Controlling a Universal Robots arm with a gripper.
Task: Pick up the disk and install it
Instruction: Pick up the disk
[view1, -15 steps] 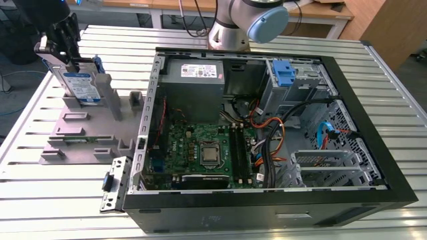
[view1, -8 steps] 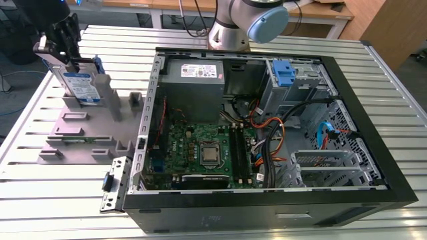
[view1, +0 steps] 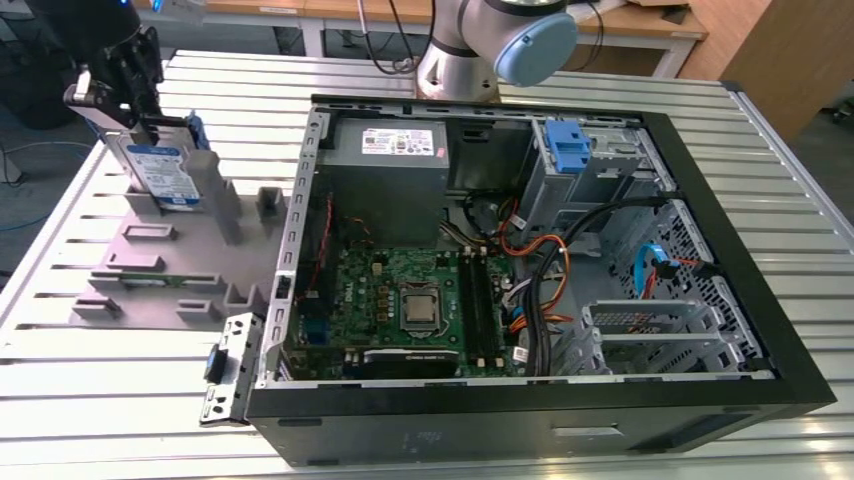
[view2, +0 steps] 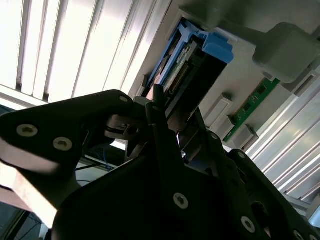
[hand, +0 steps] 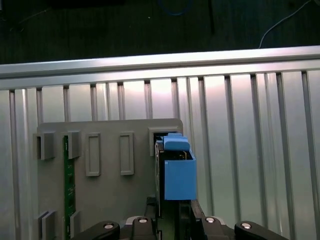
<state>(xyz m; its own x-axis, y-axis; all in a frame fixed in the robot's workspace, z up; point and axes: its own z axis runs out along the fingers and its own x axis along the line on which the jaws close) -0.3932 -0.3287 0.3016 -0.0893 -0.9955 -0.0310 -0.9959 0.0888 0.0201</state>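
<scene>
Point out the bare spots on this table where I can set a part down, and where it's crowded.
Bare table slats lie between the grey holder, the case and the table edge; another strip runs along the case on the exterior view's right. Crowded: the holder, with the disk standing in it, and the cable-filled case.
</scene>
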